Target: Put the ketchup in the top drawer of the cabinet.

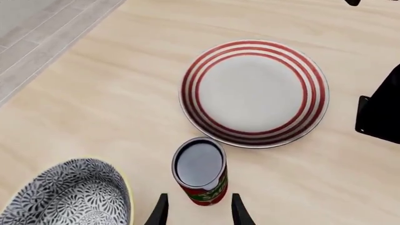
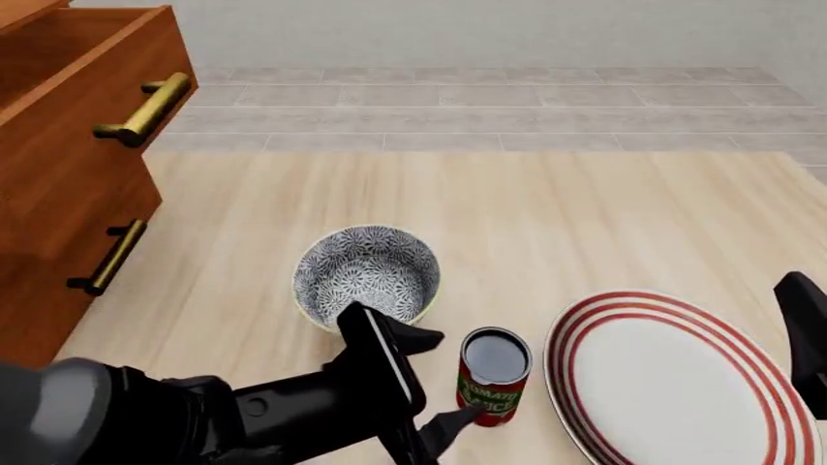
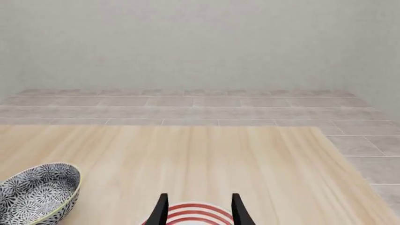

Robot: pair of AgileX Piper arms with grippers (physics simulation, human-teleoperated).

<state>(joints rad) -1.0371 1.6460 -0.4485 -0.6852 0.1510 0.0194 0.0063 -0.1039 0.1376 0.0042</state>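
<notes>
The small red cylindrical ketchup can (image 2: 493,377) stands upright between the patterned grey-white bowl (image 2: 367,275) and red-ringed white plate (image 2: 672,378); the left gripper (image 2: 435,382) straddles it, jaws spread; the right gripper (image 3: 196,211), jaws spread, hovers over the plate.

1. Left arm: the dark grey jointed left arm (image 2: 194,417) comes in low from the front view's lower left and reaches right, wrist turned so the gripper lies on its side.
2. The black two-finger left gripper (image 2: 443,383) has its jaws spread, one finger high, one low.
3. Left wrist view: both black fingertips (image 1: 161,211) straddle the small red ketchup can (image 1: 201,171); a gap shows on each side and no contact is visible.
4. Right arm: only a black slab of the right arm (image 2: 804,334) shows at the front view's right edge.
5. The black two-finger right gripper (image 3: 196,208) has its jaws apart and holds nothing, aimed forward and nearly level.
</notes>
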